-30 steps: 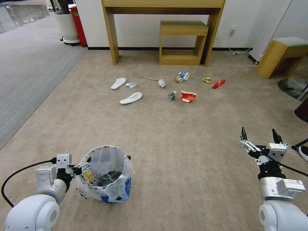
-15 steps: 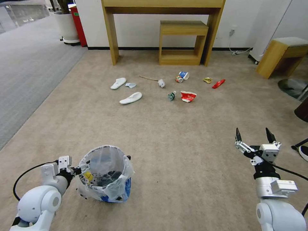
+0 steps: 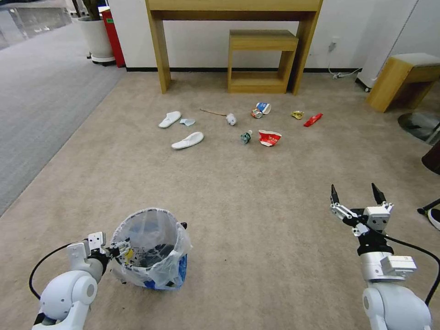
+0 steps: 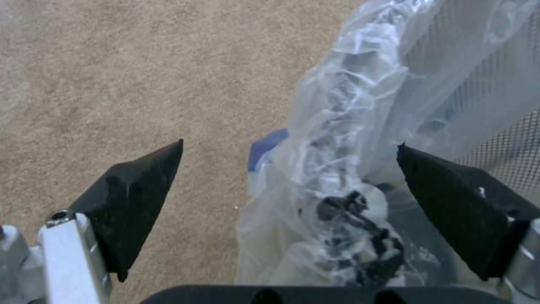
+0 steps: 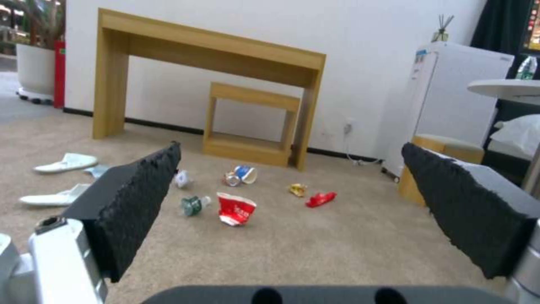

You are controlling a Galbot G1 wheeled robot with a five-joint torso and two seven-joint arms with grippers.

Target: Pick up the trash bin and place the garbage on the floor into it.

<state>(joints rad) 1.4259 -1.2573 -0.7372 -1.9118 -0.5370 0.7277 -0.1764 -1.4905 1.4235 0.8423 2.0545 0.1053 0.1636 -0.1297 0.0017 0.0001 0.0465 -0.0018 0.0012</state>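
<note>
left fingers [image 4: 141, 198] straddle upright trash bin [image 3: 151, 250] rim, mouth up.

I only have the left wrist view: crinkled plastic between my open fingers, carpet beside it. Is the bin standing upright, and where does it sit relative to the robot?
Observer: Yes, the trash bin stands upright on the floor, close in on the robot's left, with the left tool at its left rim.
Operator: Where's the garbage from there?
Observer: Farther ahead, the garbage is scattered in front of the wooden table, running from a white slipper on the left to a red wrapper on the right.
Operator: What about the other arm?
Observer: The right tool hovers open over bare carpet on the robot's right, holding nothing.
</note>
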